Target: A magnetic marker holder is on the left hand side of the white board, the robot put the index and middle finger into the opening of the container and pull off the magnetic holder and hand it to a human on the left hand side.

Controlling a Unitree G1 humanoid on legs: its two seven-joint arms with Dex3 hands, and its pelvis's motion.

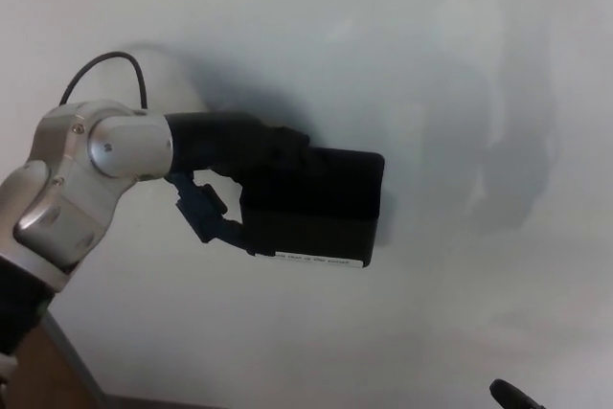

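Note:
A black box-shaped magnetic marker holder (321,206) sits against the whiteboard (431,64), a white label strip along its lower edge. My left hand (235,179) comes in from the left on a silver wrist. Its upper fingers (254,146) reach over the holder's top left edge into the opening. The thumb (206,217) curls under the holder's lower left corner, but the hand is still open. Of my right hand only a small black tip (512,396) shows at the bottom right edge.
The whiteboard fills almost the whole view, with grey smudges (508,170) to the right of the holder. A brown strip (43,375) shows at the bottom left corner. A black cable (105,69) loops above the left wrist.

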